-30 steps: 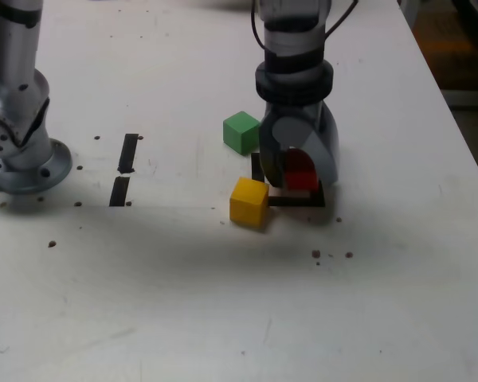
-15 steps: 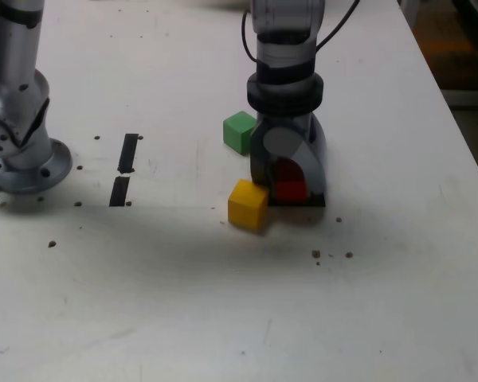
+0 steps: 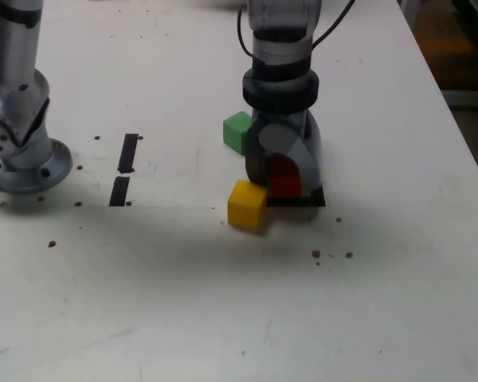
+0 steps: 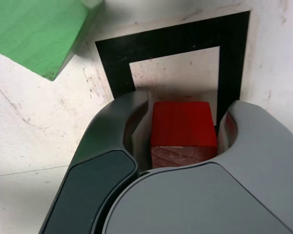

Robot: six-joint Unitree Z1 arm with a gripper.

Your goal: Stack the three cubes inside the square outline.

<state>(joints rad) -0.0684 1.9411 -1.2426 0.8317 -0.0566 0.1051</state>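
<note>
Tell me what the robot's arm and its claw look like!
The arm is a silvery grey tube with black ring bands and a thick black collar above the claw. A thin black cable loops beside it. The gripper is rounded, with two curved shell-like jaws, one light grey and one dark grey, smooth and plain with no markings. A shiny grey round base sits on the table.

- The hand (image 3: pixel 284 179) hides most of the square outline (image 3: pixel 296 201) in the exterior view.
- The green cube (image 4: pixel 36 31) is cut off at the wrist picture's ten o'clock corner.
- The red cube (image 3: pixel 285 183) is partly hidden.
</note>
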